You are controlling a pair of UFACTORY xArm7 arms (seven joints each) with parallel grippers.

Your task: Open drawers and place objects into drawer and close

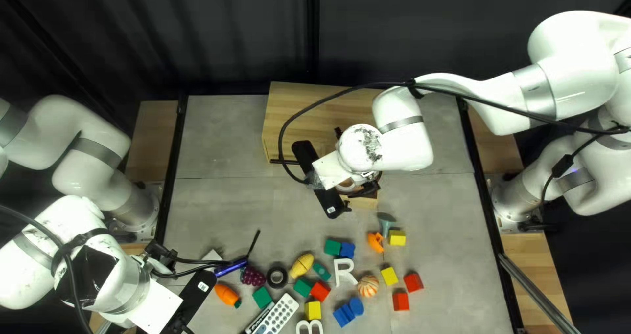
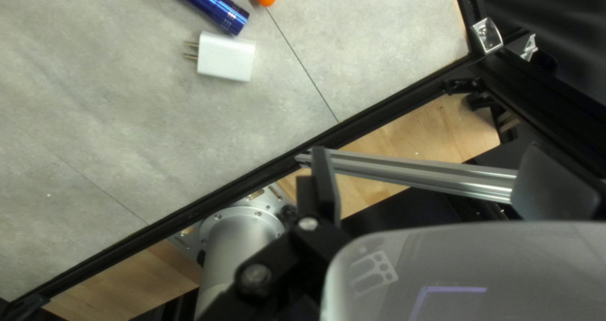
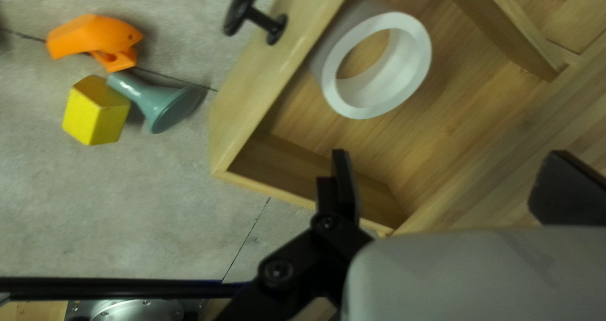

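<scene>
In the top left view, my right gripper is over the wooden cabinet's front, where the arm hides much of the pulled-out drawer. The right wrist view shows my right gripper open above the drawer, nothing between its fingers. A white ring lies inside, beside the black-knobbed front. My left gripper is at the table's left edge; the left wrist view has this gripper open and empty, with a white charger and blue flashlight ahead.
Near the open drawer lie an orange clip-like piece, a yellow block and a grey-green flared piece. Coloured blocks, white letters, a remote, a black ring and toy food such as a carrot spread across the near table.
</scene>
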